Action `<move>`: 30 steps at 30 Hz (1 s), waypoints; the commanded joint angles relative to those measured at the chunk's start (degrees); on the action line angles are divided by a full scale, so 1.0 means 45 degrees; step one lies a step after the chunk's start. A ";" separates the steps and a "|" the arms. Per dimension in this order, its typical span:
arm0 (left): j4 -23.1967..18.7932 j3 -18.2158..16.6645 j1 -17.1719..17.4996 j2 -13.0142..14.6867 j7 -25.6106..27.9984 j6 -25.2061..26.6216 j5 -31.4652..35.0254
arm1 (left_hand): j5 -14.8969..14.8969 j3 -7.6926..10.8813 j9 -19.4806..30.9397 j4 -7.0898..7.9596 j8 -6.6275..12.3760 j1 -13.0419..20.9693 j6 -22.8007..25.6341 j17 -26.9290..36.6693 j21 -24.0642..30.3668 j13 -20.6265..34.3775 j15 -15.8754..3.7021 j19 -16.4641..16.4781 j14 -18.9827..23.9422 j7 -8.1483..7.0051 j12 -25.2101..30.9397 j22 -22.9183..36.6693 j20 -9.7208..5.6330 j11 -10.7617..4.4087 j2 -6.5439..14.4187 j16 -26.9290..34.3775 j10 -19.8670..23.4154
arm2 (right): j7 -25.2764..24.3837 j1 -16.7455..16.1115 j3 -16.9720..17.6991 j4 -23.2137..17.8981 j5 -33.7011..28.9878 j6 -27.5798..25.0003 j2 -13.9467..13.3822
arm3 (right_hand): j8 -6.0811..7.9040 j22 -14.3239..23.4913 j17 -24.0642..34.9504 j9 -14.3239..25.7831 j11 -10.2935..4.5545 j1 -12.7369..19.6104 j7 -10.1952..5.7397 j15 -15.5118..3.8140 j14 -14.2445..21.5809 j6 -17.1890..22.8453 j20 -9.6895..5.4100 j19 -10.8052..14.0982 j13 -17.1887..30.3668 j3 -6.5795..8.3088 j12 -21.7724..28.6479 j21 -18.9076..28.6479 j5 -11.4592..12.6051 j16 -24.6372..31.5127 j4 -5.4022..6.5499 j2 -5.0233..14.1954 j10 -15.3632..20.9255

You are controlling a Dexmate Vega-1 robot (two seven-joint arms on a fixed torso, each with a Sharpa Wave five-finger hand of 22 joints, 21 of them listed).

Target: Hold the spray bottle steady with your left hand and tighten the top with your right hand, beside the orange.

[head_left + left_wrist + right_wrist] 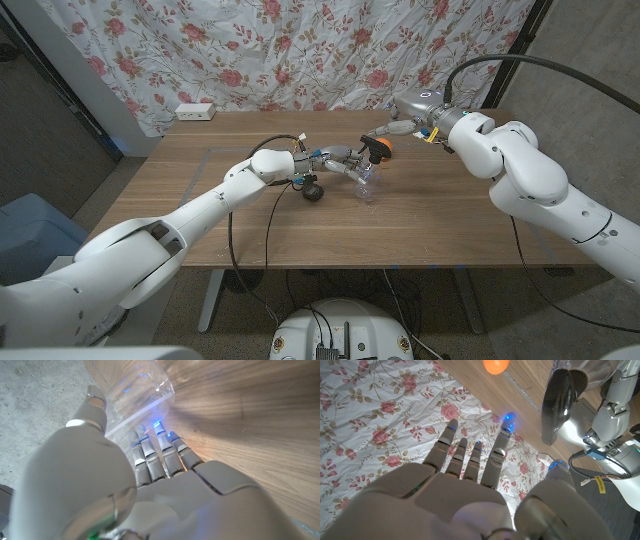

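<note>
A clear spray bottle [366, 184] with a black spray top [375, 150] stands near the table's middle. My left hand [338, 162] grips it from the left, and in the left wrist view its fingers [156, 455] wrap the clear bottle [145, 395]. The orange [388, 150] lies just behind the top, on its right. My right hand [402, 128] hovers above and behind the top, fingers apart and holding nothing. In the right wrist view the black top [560, 400] sits beyond the spread fingers [470, 460] of that hand, and the orange [496, 365] lies farther off.
A white power strip [195, 112] lies at the table's back left corner. A floral curtain [300, 50] hangs behind the wooden table [470, 220]. A black cable [270, 215] loops down from my left wrist. A blue seat [35, 225] stands off the table's left.
</note>
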 commanded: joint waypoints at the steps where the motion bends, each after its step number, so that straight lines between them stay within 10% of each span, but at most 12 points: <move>1: 0.0130 0.0003 -0.0094 -0.0055 -0.0009 -0.0110 0.0015 | 0.0127 0.0136 0.0051 0.0118 0.2151 -0.0163 0.0631 0.0031 0.0012 0.0029 -0.1580 0.0041 0.0109 0.0030 0.0039 0.0039 -0.0806 -0.0270 0.1679 0.0013 0.0382 | 0.0000 0.0200 -0.0021 0.0240 0.0641 0.0255 -0.0265 | -0.0264 0.0038 0.0042 0.0085 0.0077 -0.0246 0.0115 0.0091 -0.0243 -0.0522 -0.0010 -0.0252 0.0074 -0.0112 -0.0055 -0.0025 0.0124 -0.0122 -0.0018 -0.0001 -0.0337; 17: 0.0294 0.0021 -0.0175 -0.0136 -0.0058 -0.0120 -0.0003 | 0.0129 0.0163 0.0047 0.0125 0.2164 -0.0202 0.0619 0.0042 0.0013 0.0034 -0.1579 0.0037 0.0106 0.0041 0.0003 0.0039 -0.0795 -0.0260 0.1719 -0.0019 0.0371 | 0.0873 0.0991 -0.0577 0.0614 0.1398 0.0407 -0.0382 | -0.1754 0.0011 0.0013 0.0220 0.0377 -0.0563 0.0526 0.0778 -0.1507 -0.3486 0.0322 -0.1283 0.0092 -0.0226 -0.0081 -0.0076 0.0245 -0.0806 -0.0180 0.0089 -0.1889; 30: 0.0297 0.0015 -0.0133 -0.0152 -0.0010 -0.0133 -0.0017 | 0.0127 0.0173 0.0043 0.0123 0.2174 -0.0240 0.0612 0.0046 0.0013 0.0038 -0.1575 0.0035 0.0109 0.0069 -0.0016 0.0039 -0.0788 -0.0249 0.1716 -0.0045 0.0379 | 0.1009 0.1179 -0.0825 0.0766 0.1790 0.0267 -0.0381 | -0.2052 -0.0001 -0.0062 0.0290 0.0325 0.0083 0.0487 0.0896 -0.1731 -0.4238 0.0354 -0.1491 0.0093 -0.0002 -0.0075 -0.0048 0.0376 -0.0965 -0.0619 0.0108 -0.2497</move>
